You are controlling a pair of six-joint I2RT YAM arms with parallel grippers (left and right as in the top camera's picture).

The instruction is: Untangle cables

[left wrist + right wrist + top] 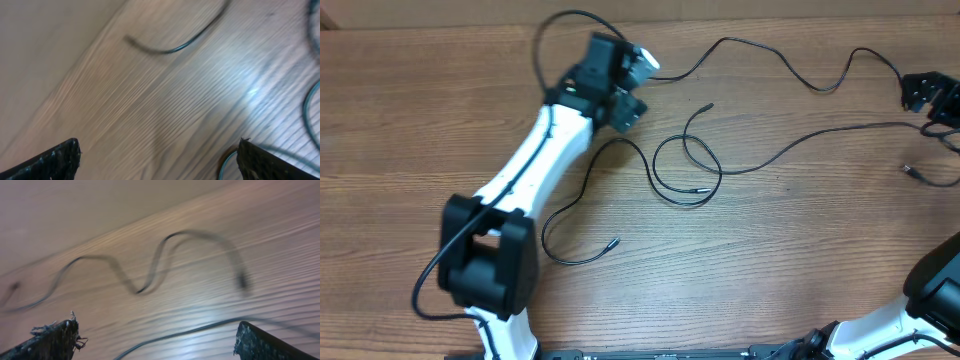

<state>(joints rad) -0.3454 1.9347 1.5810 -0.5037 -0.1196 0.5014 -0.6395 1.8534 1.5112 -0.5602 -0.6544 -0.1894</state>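
Several thin black cables lie loose on the wooden table. A wavy cable [790, 70] runs along the far side to my right gripper [930, 100], which stands open at the far right. A second cable [800, 145] curls into a loop [685, 165] at the centre. A third cable [582, 205] ends in a plug tip [614, 241]. My left gripper [642, 90] hovers open just left of the loop. In the left wrist view the left gripper [160, 162] holds nothing and a cable [172, 47] lies ahead. The right gripper [157, 340] is open over a cable [200, 329], with the wavy cable [150, 275] beyond.
The left arm [535, 160] stretches diagonally from the near left over the table. The right arm's base [759, 351] sits at the near right. A short plug end [912, 172] lies near the right edge. The table's far edge [770, 8] is close behind the cables.
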